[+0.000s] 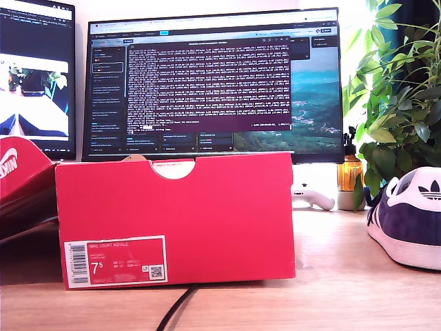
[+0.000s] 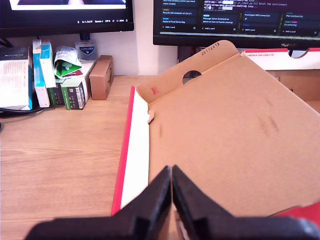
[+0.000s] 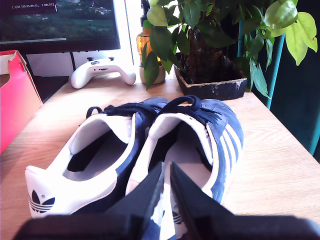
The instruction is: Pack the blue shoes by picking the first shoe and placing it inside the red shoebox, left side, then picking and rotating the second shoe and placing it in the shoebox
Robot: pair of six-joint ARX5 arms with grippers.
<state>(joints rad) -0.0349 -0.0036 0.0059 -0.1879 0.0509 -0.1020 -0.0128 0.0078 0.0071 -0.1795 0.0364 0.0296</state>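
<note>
Both navy suede shoes (image 3: 150, 150) sit unpacked; my second gripper (image 3: 165, 200), fingers clenched empty, should open wide before descending.

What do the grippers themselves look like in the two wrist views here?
My first gripper shows two matte black, wedge-shaped plastic fingers tapering to narrow tips, rising from a blurred black base. My second gripper looks identical. No markings, cables or arm links are visible on either gripper.
</note>
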